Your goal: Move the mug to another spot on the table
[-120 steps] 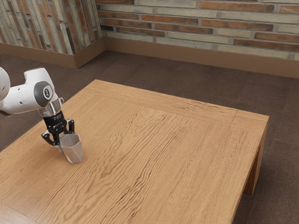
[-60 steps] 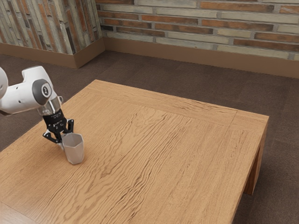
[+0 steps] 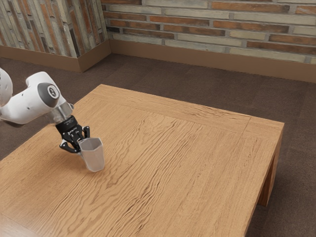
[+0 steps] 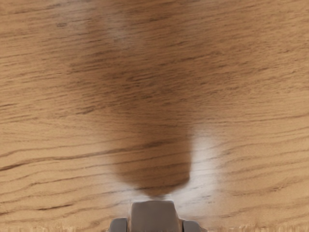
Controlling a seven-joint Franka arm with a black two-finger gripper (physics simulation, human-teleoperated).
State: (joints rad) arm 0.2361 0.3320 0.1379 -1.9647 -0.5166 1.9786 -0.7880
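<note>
Your black two-finger gripper [image 3: 78, 142] is clamped on the rim of the pale grey faceted mug [image 3: 93, 155]. The mug hangs tilted, base leaning away from the arm, near the light wooden tabletop's [image 3: 187, 163] edge at the exterior view's left. Gripping at the rim likely accounts for the tilt. Its shadow in the wrist view suggests it is lifted clear, judged mid-carry.
</note>
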